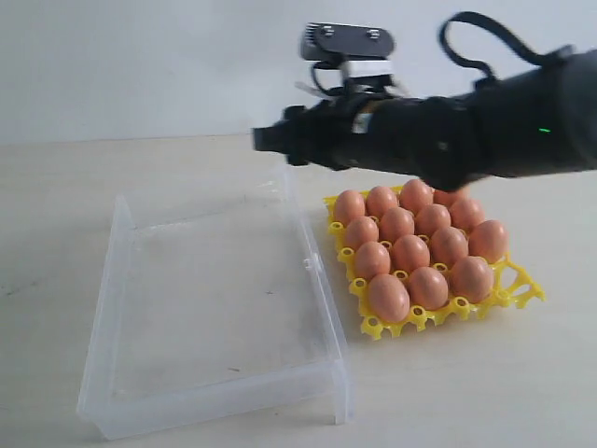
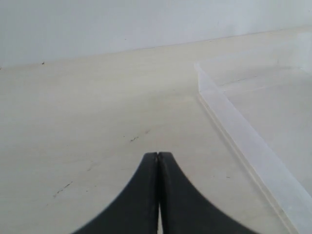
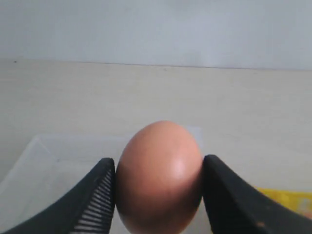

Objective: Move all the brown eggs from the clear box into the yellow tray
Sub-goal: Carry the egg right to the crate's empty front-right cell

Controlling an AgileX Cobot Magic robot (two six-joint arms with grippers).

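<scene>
Brown egg (image 3: 159,183) clamped in the right claw (image 3: 158,168) above the clear box (image 1: 215,299); left claw (image 2: 158,163) pinched together, empty, beside the box over the tabletop (image 2: 73,122).

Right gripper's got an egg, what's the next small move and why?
Probably swing the right gripper with its brown egg toward the yellow tray and aim for the bare cup at its near right corner. The clear box looks empty, and that corner seems the only open cup in the exterior view.
</scene>
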